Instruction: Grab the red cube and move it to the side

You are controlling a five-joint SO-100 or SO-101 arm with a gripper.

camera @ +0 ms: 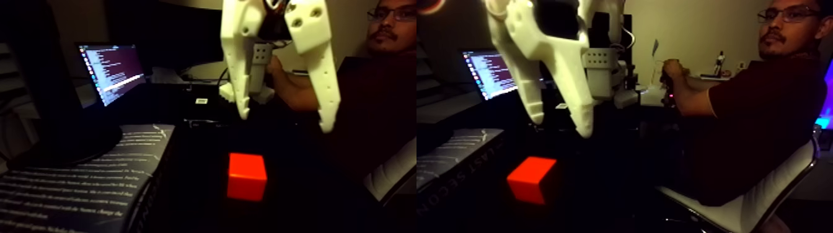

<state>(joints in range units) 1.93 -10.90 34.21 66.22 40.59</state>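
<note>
Beside red cube (pixel 246 176): book (pixel 74 186) | above: open claw (pixel 286 123)

The fixed view holds 2 side-by-side pictures, both taken low near the dark tabletop (pixel 186 211), close under the white gripper (pixel 285 121), facing a seated person (pixel 762 105) and laptop (pixel 114 71) (both halves share the red cube (pixel 246 176)).

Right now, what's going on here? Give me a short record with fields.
gripper: white two-finger gripper, open, hanging above the table
red cube: red cube on the dark table, below the fingertips, untouched
left of cube: closed book with printed cover
behind: lit laptop screen
person: seated person at right, hand on a handle
</note>
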